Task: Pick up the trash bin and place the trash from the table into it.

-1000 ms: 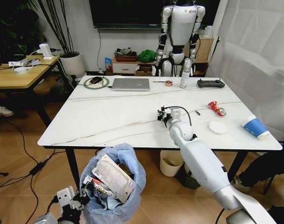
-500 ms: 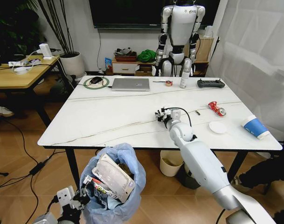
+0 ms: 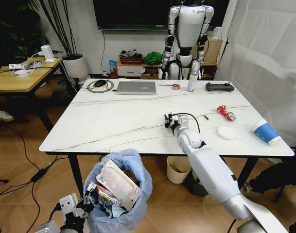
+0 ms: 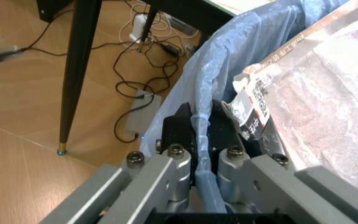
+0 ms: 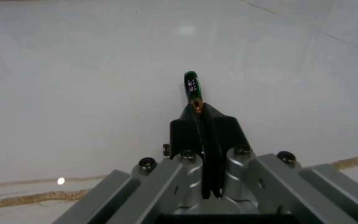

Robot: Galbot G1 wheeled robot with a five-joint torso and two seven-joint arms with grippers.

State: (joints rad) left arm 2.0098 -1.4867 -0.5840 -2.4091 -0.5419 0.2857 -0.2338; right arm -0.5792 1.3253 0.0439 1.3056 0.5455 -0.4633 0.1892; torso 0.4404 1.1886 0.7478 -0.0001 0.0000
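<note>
**Thin wrapper pinched over the table, bin held by its liner**

The right gripper (image 5: 203, 122) is clamped on a small green wrapper (image 5: 191, 86), thin and light, likely to slip unless pinched flat near its edge. It hovers over the table (image 3: 104, 121). Farther out lie a crushed red can (image 3: 226, 113), a flat white disc (image 3: 227, 132) and a blue paper cup (image 3: 267, 132). Below the near edge, the left gripper (image 4: 199, 133) is closed on the soft blue bag rim of the trash bin (image 3: 133, 165).

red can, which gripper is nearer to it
Right. The right gripper is over the table, level with the red can; the left gripper is below the table edge, clamped on the trash bin.
</note>
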